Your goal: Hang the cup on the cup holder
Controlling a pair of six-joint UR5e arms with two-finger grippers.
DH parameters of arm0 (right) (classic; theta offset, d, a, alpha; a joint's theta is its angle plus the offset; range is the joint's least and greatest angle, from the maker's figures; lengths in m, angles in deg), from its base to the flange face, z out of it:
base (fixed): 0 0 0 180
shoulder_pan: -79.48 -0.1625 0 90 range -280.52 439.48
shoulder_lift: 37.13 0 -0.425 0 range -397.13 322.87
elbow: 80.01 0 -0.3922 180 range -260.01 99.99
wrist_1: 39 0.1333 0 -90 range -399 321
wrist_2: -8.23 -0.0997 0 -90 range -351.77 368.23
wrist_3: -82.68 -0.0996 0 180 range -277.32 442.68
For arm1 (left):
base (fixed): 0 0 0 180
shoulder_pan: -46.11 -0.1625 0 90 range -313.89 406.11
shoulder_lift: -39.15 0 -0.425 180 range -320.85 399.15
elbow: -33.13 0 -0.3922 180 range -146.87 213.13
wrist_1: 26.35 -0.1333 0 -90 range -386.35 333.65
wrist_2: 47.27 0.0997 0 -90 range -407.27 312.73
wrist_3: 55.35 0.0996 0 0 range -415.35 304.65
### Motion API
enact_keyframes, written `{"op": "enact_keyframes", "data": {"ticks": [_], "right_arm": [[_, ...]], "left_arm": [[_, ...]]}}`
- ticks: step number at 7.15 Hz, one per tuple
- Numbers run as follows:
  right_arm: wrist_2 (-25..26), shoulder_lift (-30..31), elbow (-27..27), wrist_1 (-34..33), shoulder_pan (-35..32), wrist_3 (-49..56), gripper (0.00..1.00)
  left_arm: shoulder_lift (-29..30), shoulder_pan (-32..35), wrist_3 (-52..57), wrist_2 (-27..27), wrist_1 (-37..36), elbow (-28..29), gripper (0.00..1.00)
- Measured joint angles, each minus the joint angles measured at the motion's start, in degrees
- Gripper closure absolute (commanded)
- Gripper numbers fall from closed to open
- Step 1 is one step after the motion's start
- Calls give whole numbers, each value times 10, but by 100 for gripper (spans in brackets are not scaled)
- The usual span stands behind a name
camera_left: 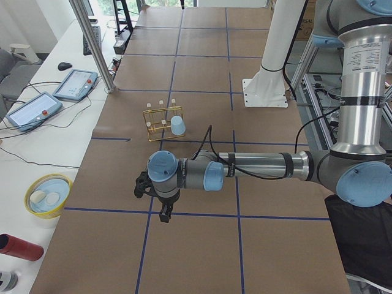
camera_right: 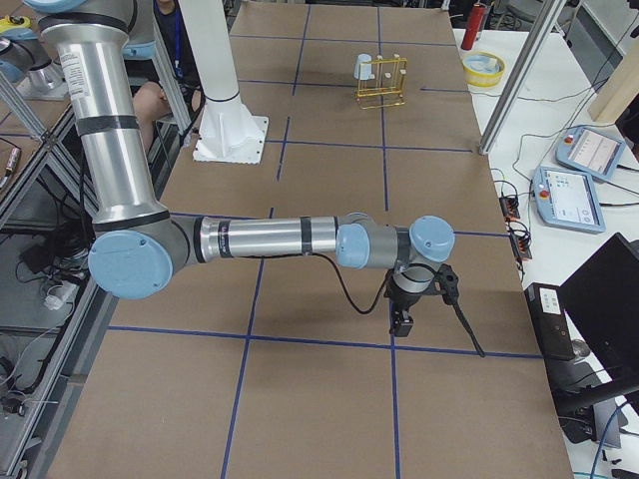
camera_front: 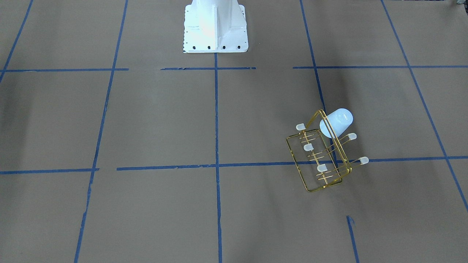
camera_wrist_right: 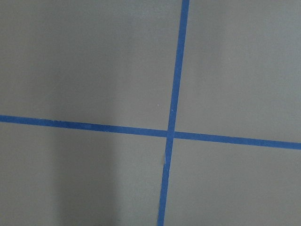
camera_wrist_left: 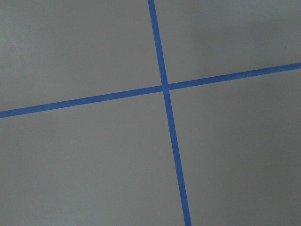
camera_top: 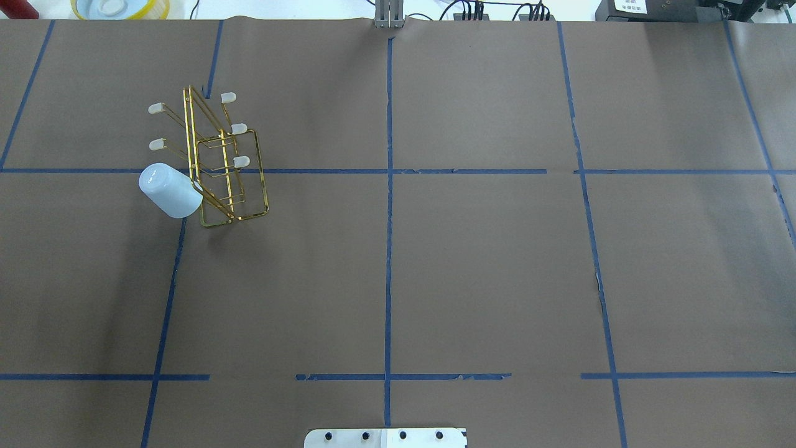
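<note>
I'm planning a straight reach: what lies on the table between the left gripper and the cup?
Nothing but bare brown paper crossed by blue tape lines, as the exterior left view shows between the left gripper and the cup.

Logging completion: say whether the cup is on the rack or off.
On: cup tilted, mouth against the rack, covering its sixth prong; five caps show.

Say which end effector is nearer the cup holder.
Left. The left end effector hovers over the table end with the cup holder; the right end effector over the opposite end.
</note>
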Motion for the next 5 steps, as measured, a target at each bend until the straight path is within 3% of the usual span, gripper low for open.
{"op": "enact_keyframes", "data": {"ticks": [5], "right_arm": [[0, 0, 0, 0, 0, 0, 0]], "left_arm": [[2, 0, 0, 0, 2, -13, 0]]}}
